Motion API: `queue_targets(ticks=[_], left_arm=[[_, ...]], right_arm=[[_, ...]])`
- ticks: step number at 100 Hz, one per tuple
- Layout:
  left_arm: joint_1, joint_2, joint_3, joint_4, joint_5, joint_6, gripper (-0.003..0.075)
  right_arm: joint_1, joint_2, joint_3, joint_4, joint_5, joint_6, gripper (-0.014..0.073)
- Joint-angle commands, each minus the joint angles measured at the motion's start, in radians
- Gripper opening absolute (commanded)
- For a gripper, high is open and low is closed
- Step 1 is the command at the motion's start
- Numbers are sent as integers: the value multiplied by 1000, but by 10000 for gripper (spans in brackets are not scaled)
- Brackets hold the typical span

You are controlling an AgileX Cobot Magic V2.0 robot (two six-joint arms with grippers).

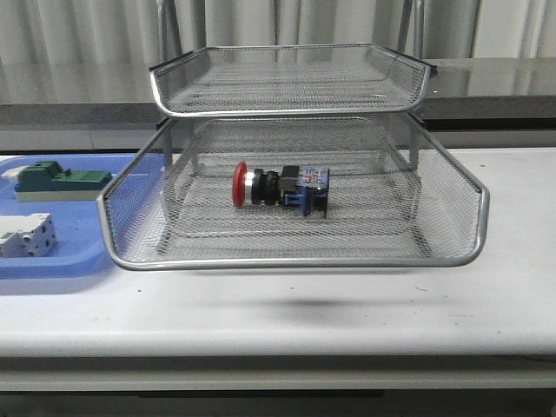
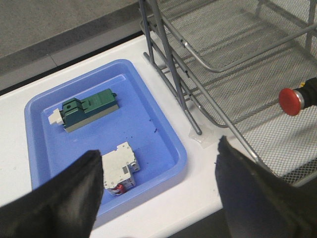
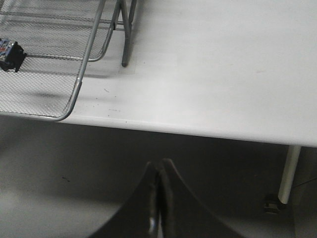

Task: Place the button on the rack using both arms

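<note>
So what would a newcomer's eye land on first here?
The red-headed button lying on its side in the pulled-out tray of the wire rack. Next, the blue tray to the rack's left, holding a green block and a white terminal block.

button [image 1: 280, 188] in rack [image 1: 295, 256], tray [image 1: 65, 261] left

Shiny metal mesh rack [image 1: 295, 252]; glossy red-capped plastic button [image 1: 280, 188].

We see a blue tray [image 2: 163, 124] at the desk's [image 1: 347, 304] left edge, holding a green block [image 2: 89, 106] and a white terminal block [image 2: 119, 171].
</note>
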Motion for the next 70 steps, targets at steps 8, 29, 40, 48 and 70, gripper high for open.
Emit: queue_targets(ticks=[8, 29, 40, 48, 70], left_arm=[[4, -165, 130, -13, -187, -43, 459], [4, -307, 287, 35, -374, -43, 459], [4, -314, 323, 52, -423, -43, 459], [4, -314, 348, 56, -454, -43, 459], [4, -314, 398, 56, -545, -43, 414]], right_arm=[[-4, 8, -31, 2, -58, -2, -70], [-4, 8, -31, 2, -58, -2, -70], [-4, 8, -31, 2, -58, -2, -70], [-4, 8, -31, 2, -58, -2, -70], [-4, 8, -31, 2, -58, -2, -70]])
